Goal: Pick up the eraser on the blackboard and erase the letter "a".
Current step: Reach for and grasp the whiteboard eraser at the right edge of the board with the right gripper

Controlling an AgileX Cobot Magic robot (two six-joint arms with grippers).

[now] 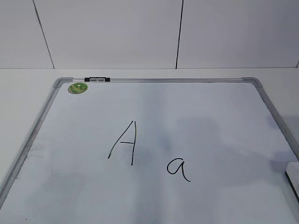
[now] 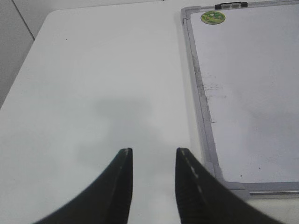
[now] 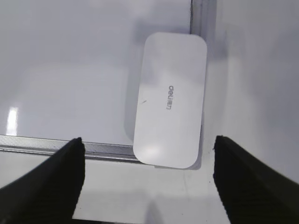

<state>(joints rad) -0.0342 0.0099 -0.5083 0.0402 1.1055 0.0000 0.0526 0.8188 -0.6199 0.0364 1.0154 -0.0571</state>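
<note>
The right end effector (image 3: 148,179) hangs spread wide above the eraser (image 3: 170,100), which lies on the blackboard (image 1: 154,112) corner by the table's near edge. Next: descend and clamp it.

In the exterior view we see only a corner of the eraser (image 1: 293,175), cut off by the right edge just beside the blackboard (image 1: 154,80) frame, and the board's near edge runs out of the bottom of the picture; neither arm shows there. In the right wrist view the eraser's near end covers part of the blackboard's frame, its underside is hidden, and the small printed mark on its top is too blurred to read with confidence. In the left wrist view the blackboard is cut by the right edge, so neither letter shows, and the pattern on the green magnet (image 2: 213,17) at the blackboard's far corner is too small to make out.
</note>
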